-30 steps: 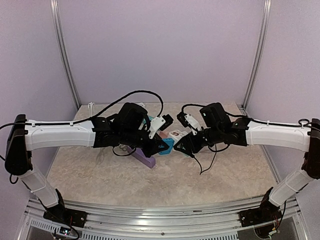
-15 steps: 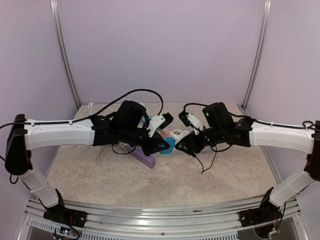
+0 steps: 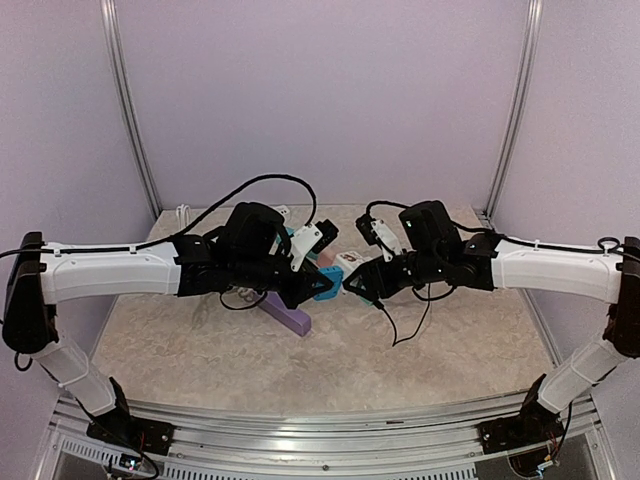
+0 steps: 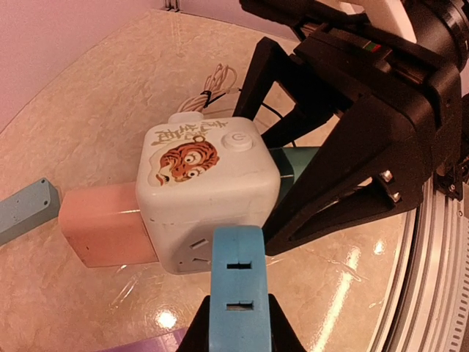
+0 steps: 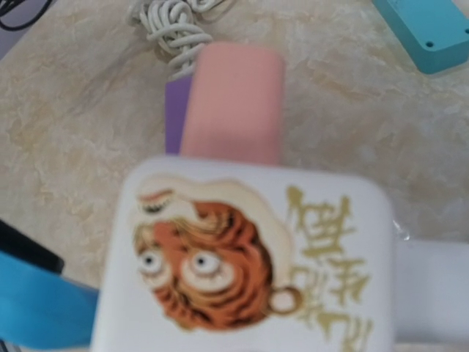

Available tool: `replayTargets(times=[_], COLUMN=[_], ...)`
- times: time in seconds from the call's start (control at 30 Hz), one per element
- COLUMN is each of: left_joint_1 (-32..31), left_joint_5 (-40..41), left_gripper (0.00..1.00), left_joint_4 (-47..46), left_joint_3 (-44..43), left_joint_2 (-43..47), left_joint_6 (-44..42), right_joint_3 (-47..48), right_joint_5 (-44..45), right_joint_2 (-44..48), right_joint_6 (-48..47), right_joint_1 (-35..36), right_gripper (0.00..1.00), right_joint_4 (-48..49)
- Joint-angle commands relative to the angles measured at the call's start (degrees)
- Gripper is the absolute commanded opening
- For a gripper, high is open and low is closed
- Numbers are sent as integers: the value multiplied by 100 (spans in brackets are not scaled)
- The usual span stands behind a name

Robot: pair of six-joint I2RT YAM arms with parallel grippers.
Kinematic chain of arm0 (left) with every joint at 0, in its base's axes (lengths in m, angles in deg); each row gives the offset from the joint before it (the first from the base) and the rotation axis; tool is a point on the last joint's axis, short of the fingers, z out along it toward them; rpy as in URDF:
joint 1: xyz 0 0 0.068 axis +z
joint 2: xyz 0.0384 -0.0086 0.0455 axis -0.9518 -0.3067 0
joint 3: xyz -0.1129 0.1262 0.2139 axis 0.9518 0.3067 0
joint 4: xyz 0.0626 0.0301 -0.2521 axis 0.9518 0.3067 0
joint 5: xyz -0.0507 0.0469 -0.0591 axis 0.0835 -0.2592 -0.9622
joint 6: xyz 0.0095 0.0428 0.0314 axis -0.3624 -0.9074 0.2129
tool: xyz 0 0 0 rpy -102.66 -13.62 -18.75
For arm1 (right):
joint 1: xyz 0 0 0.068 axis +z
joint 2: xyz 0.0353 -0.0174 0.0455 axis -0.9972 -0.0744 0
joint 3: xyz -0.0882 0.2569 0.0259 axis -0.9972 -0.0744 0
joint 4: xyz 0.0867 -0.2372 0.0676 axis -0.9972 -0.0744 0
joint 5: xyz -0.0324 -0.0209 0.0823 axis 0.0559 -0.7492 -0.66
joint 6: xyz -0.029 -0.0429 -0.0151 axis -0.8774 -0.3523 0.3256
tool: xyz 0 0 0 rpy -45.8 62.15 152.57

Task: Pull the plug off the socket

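**Both arms crowded on the cube, plug not out yet**

Both arms are reaching in over the table (image 3: 330, 370) and meet nose to nose in the middle. The left gripper (image 3: 318, 285) and right gripper (image 3: 356, 283) are nearly touching each other.

The socket (image 4: 209, 191), a white cube with a tiger on top, sits right under the right wrist cam and straight ahead of the left one. The blue plug is at the cube's side. From the left gripper it's straight ahead, and from the right gripper it's on the left side of the cube.

Gripper state is partly murky, honestly. The left gripper is holding the blue plug at the cube's near face, not pinching the cube itself. The right gripper's black prongs are spread about cube-width at the far end. I can't say whether they're clamping it or just around it.

My read is that this is the bracing/grabbing stage, before any pull. Next, one gripper needs a firm hold on the cube. The other has to keep hold of the blue body and pull straight out along the pins, without twisting.
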State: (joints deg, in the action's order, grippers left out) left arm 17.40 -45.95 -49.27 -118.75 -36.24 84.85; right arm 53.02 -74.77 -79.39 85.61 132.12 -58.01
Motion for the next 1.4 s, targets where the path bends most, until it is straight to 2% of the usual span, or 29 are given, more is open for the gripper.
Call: replayTargets(times=[0.0, 0.4, 0.7, 1.0, 1.37], left_joint_1=[-46, 141, 234, 245, 114], left_joint_5=[-138, -678, -924, -903, -350], left_gripper=[0, 0, 0, 0, 0], left_joint_4=[-153, 185, 397, 349, 68], left_joint_3=[45, -164, -318, -288, -93], left_joint_2=[226, 188, 85, 72, 166], left_joint_6=[89, 81, 86, 86, 87], right_joint_3=[158, 22, 22, 72, 259], right_joint_5=[259, -151, -176, 54, 369], right_joint_2=[-62, 159, 127, 86, -140], right_joint_6=[67, -938, -1160, -931, -220], right_joint_1=[-47, 71, 155, 160, 147], right_gripper=[0, 0, 0, 0, 0], right_joint_4=[258, 89, -87, 51, 108])
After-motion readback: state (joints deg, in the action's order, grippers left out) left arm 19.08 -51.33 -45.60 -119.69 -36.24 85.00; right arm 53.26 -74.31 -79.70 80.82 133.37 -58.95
